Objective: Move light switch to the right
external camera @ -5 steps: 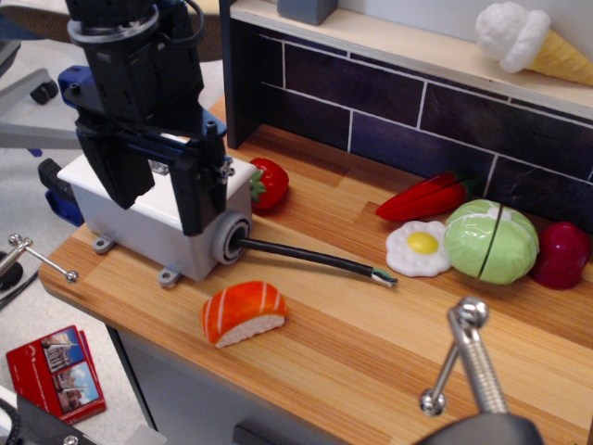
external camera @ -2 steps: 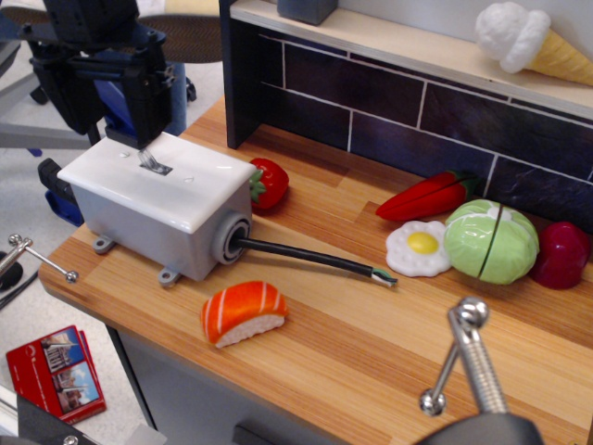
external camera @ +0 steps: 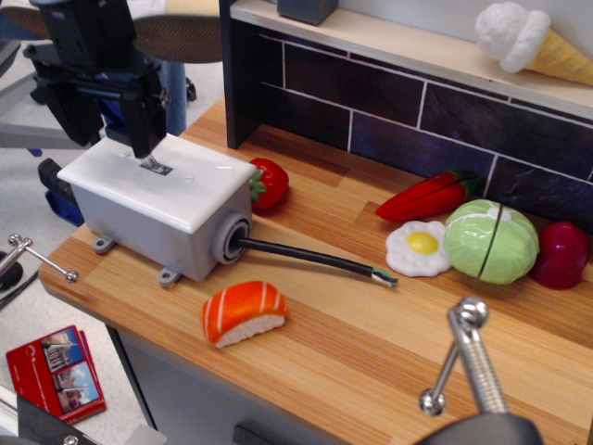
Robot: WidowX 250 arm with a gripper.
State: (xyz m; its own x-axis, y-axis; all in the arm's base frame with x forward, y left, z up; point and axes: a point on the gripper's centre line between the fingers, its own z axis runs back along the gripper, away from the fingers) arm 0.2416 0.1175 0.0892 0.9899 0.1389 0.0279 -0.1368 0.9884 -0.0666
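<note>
The light switch (external camera: 153, 165) is a small silvery lever in a dark slot on the glossy white top of a grey box (external camera: 157, 218) at the left end of the wooden counter. A black cable (external camera: 315, 260) runs from the box's right end. My black gripper (external camera: 105, 130) hangs over the far left part of the box with its fingers apart and nothing between them. Its right finger (external camera: 145, 125) ends just above the lever, at its far left side; whether it touches is unclear.
A strawberry (external camera: 269, 184) lies behind the box and a salmon sushi (external camera: 244, 312) in front. A pepper (external camera: 426, 197), fried egg (external camera: 419, 248), cabbage (external camera: 491, 241) and red vegetable (external camera: 561, 255) lie right. A tiled back wall (external camera: 408, 116) stands behind. Ball-ended rods (external camera: 42, 258) (external camera: 468, 357) stick in.
The gripper has moved from low in front of the box, where it hid the top, up and back to the far left. The switch now shows.
</note>
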